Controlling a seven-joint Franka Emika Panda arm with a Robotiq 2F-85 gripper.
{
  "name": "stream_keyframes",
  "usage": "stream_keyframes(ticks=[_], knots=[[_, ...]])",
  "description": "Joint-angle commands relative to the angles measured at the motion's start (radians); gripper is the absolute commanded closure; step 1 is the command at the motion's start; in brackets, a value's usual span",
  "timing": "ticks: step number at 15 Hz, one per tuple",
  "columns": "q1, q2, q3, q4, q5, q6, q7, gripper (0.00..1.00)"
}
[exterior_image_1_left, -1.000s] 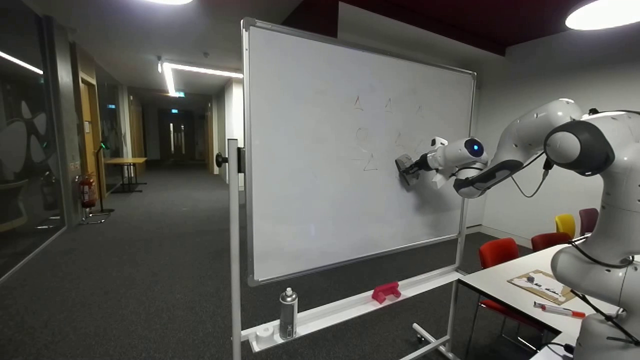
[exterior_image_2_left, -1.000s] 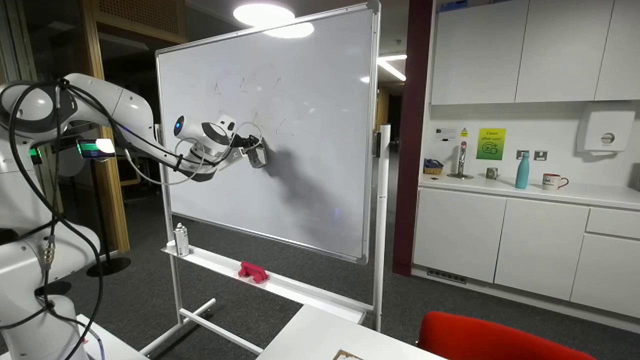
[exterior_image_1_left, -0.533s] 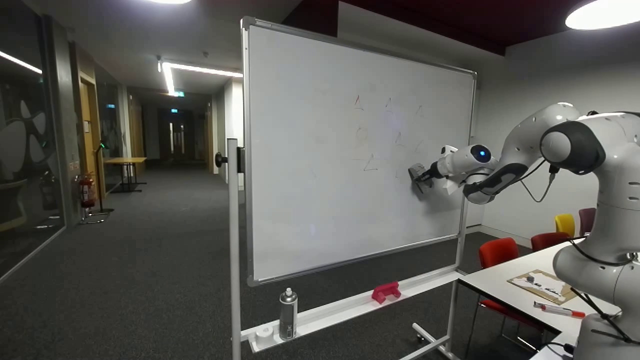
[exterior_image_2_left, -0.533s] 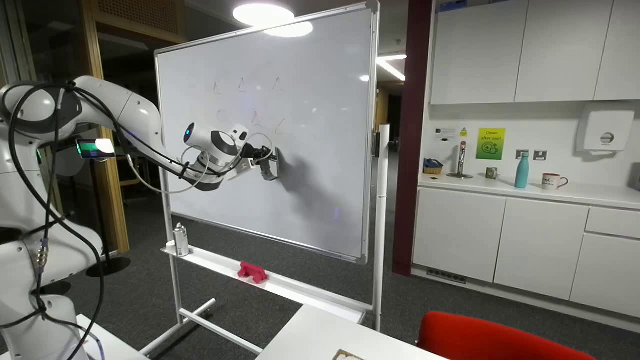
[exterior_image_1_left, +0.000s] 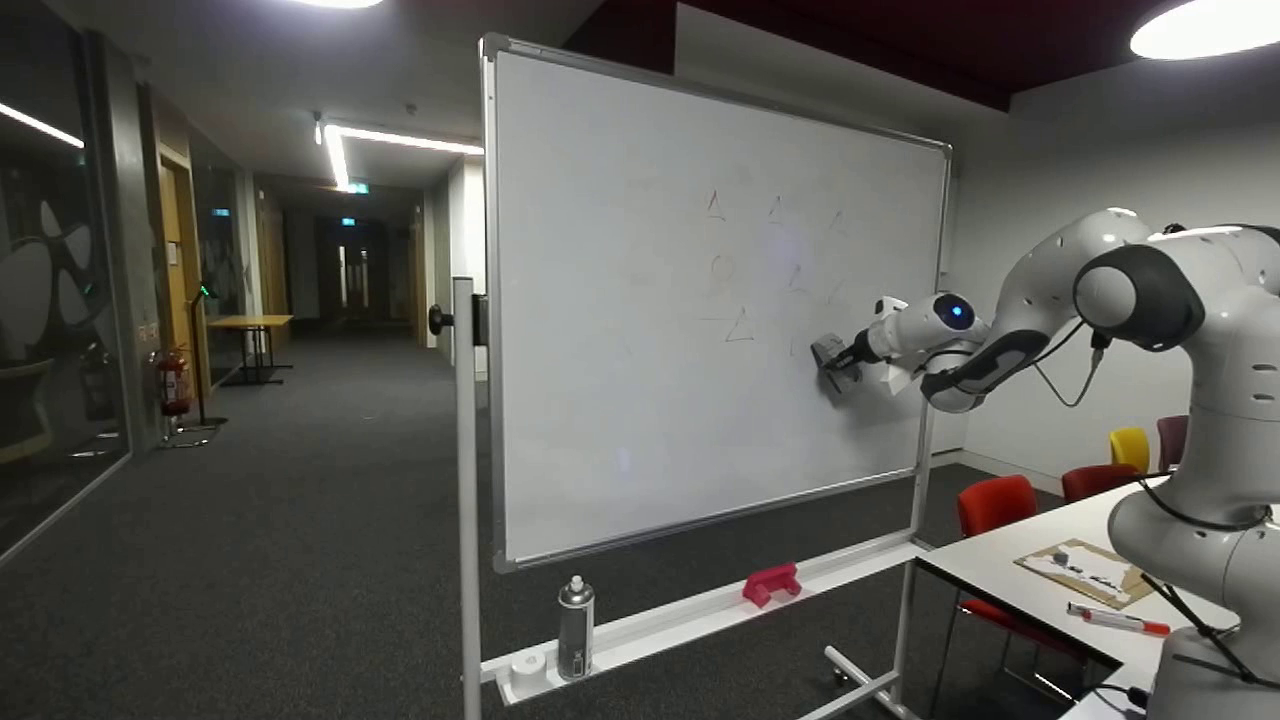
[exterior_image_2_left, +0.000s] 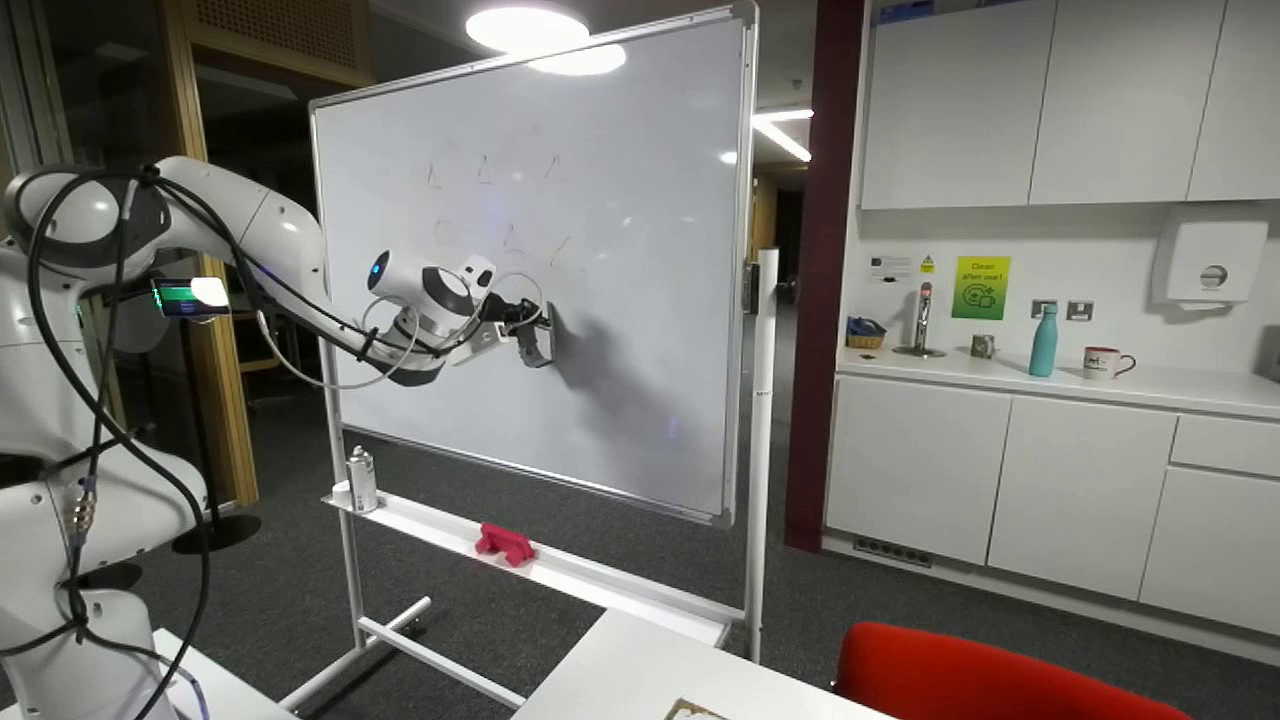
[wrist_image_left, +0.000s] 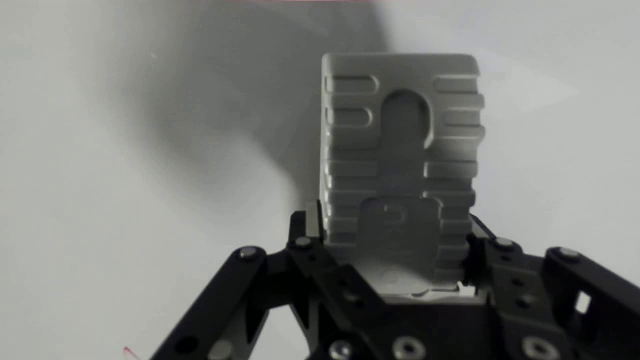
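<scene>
Eraser (wrist_image_left: 400, 155) is pinched btwn jaws at its ribbed sides, prob. for grip. Its underside is turned to board (exterior_image_2_left: 640, 200), apparently touching, near marks (exterior_image_1_left: 740, 326), prob. so flat contact can be made.

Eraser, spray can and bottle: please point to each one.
Eraser (wrist_image_left: 400, 170), wrist view: its grooved back.
Spray can (exterior_image_1_left: 576, 632), in an exterior view: its body.
Bottle (exterior_image_2_left: 1043, 347), in an exterior view: its body.
</scene>
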Motion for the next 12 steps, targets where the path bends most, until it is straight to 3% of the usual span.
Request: stream_keyframes(ticks=[1,12], knots=[[-0.003,-0.068,0.05,0.026,0.029,-0.008,0.0,0.65],[0.116,-0.121,0.059,0.079,0.027,-0.101,0.061,0.65]])
